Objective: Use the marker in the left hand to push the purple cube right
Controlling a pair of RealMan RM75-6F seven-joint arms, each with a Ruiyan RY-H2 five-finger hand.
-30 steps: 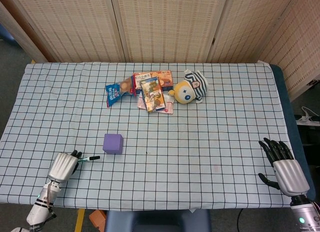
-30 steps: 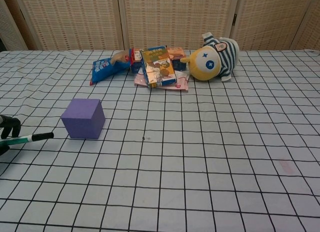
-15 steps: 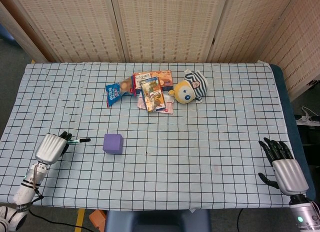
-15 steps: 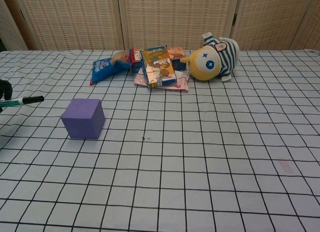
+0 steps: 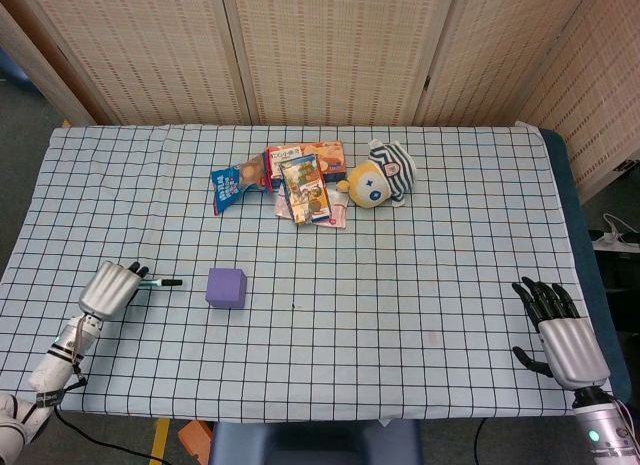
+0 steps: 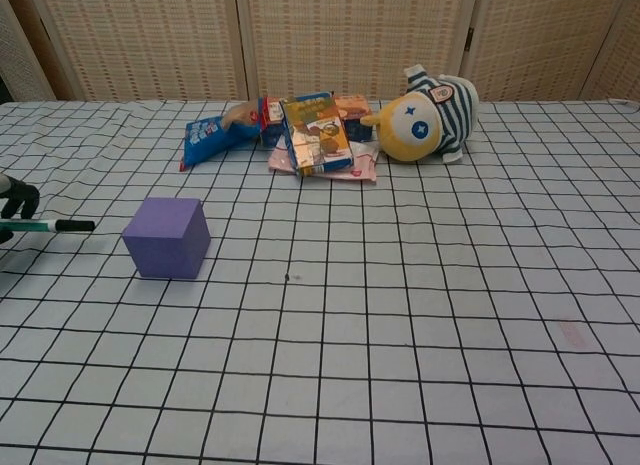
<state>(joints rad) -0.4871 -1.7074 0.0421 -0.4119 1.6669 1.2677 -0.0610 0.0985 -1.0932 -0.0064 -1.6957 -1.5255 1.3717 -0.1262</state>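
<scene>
Down at the near edge of the desk (image 5: 420, 375), the right hand (image 5: 562, 335) sits well to the right of the purple cube (image 5: 226, 287), fingers spread, holding nothing, out of this play. The left hand (image 5: 110, 287) is the one that matters: it's to the left of the cube, far nearer than the right, with its fingers curled around the marker (image 5: 160, 282). In the chest view only the fingertips show at the frame's left edge, and the marker (image 6: 50, 225) pokes out from them.

Here's the key line-up: the marker's long axis runs left to right, dark tip aimed at the cube's left face, with a clear gap between tip and cube (image 6: 167, 237). So the cube lies straight to the right of the tip, apart, not touching. I'd judge a plain rightward drive along that axis should meet it squarely.

Beyond the cube, further back, the snack packets (image 5: 285, 177) and the striped plush toy (image 5: 380, 177) lie in a cluster.
</scene>
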